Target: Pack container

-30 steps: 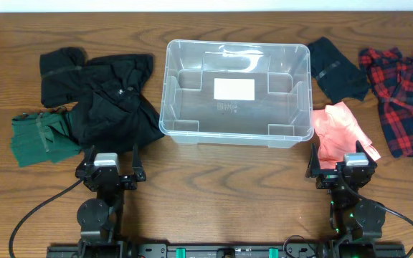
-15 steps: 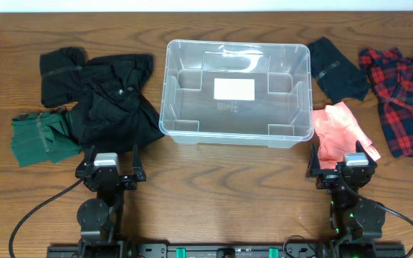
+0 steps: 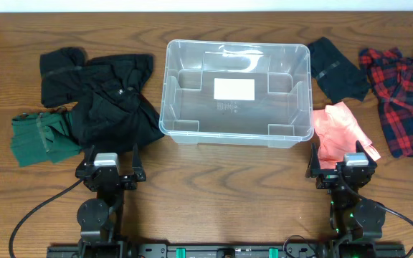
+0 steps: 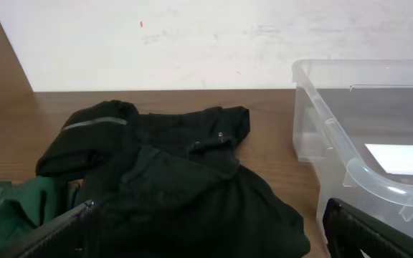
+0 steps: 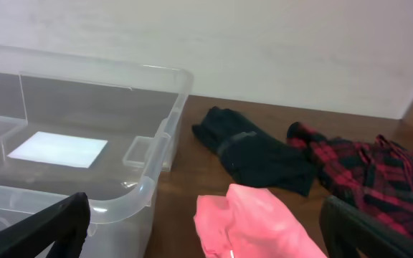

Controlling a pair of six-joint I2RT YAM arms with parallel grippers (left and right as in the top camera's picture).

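L gripper (image 3: 112, 158) sits at approx 7 o'clock on the wood table (image 3: 214, 193), jaws spread wide, gripping nothing; in the L wrist view only the dark fingers (image 4: 56, 231) poke in at the bottom corners, bases cut off. R gripper (image 3: 344, 159) at approx 5 o'clock is likewise wide open and empty, its fingers (image 5: 41, 228) also clipped by the frame edge. Just beyond the L gripper, toward 10 o'clock, lies a black garment pile (image 3: 110, 100): soft, crumpled, w/ a small button; can't tell if it's one piece or two. It overlaps a dark green folded cloth (image 3: 38, 136) at 9 o'clock, so part of the green is hidden. Right at the R gripper is a pink cloth (image 3: 339, 129), creased and crumpled, near edge hidden behind the gripper body. The container (image 3: 228, 135) sits mid-table toward 12 o'clock, between the piles: clear plastic, rectangular, rounded rim, black pile touching its L side and pink cloth beside its R corner. Inside, only its own moulded corner blocks and a white label (image 3: 234, 89) on the floor show. At 2 o'clock is a dark folded item (image 3: 338, 68); colour hard to call, black or navy. Past it, a red plaid shirt (image 3: 404, 93), rumpled, cut off at the R frame edge.
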